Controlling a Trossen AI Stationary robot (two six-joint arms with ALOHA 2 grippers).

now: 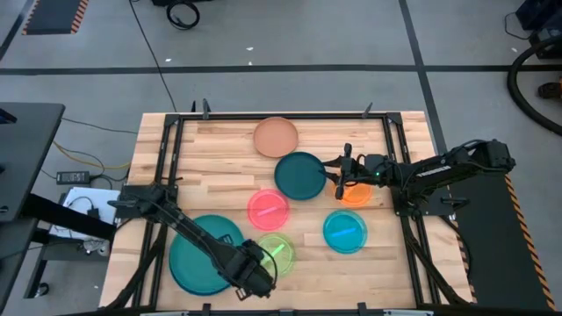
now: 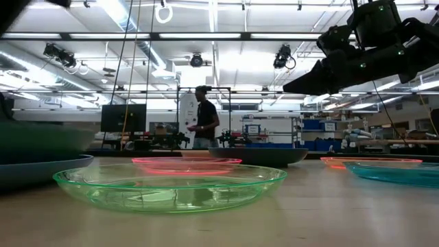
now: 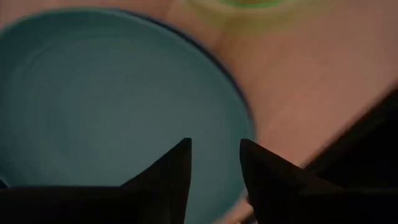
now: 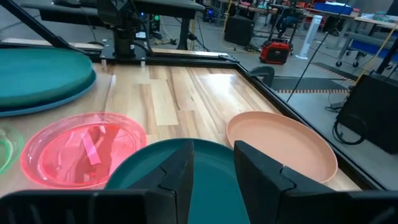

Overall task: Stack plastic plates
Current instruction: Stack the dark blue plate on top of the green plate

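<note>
On the wooden table point(image 1: 219, 145), the left claw point(image 1: 253, 283) sits at the near edge, over the rim of the large teal plate point(image 1: 195, 260), which rests stacked on the large blue plate point(image 3: 239, 109) whose rim peeks out beneath it. Its fingers stand parted with a clear gap, gripping nothing. Just beside that claw lies the small green plate point(image 1: 277, 252), and the small pink plate point(image 1: 269, 208) lies farther in toward the table's middle. The right claw point(image 1: 339, 175) hovers at the edge of the medium dark teal plate point(image 1: 300, 175), between it and the small orange plate point(image 1: 356, 192), which the arm partly covers. Its fingers are spread a little apart above the dark teal rim, holding nothing. The salmon plate point(image 1: 277, 136) lies near the far edge, and the small cyan plate point(image 1: 345, 232) lies alone on the right side. A person point(image 2: 203, 116) stands in the room beyond.
</note>
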